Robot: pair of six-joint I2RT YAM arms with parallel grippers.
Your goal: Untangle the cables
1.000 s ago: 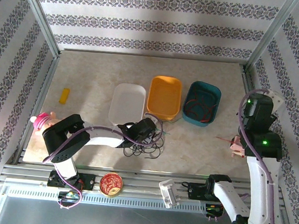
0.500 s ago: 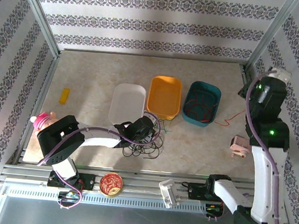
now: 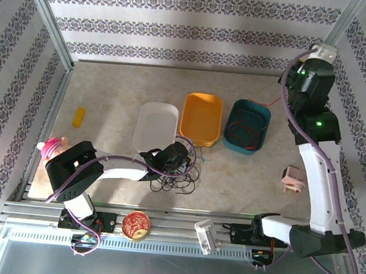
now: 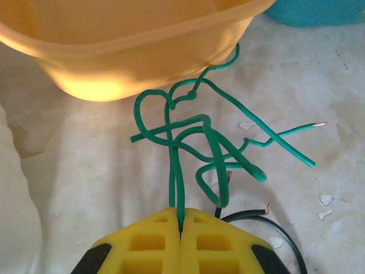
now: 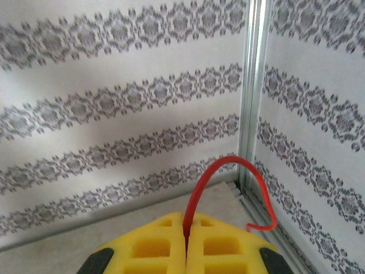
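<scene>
two grippers are each clamped on a single strand. the left gripper (image 4: 181, 229) has its yellow fingers pressed together with no gap, pinching a green cable (image 4: 173, 171) that runs straight up out of the seam between them. beyond the fingers that green cable loops and crosses itself in a loose knot on the table (image 4: 85, 171), and its far bend reaches the lower wall of the orange bin (image 4: 131, 51). a black cable (image 4: 259, 216) curves past just to the right of the fingers. from above, this gripper sits low by the near corner of the orange bin, with a heap of black cables (image 3: 175, 180) on the table just in front of it and the white tray (image 3: 157, 125) beside it.

the right gripper (image 5: 186, 229) is raised high near the back right corner, its fingers likewise closed tight on a red cable (image 5: 231, 160) that arches up and droops to the right. more red strands lie inside the teal bin (image 3: 249, 104).
</scene>
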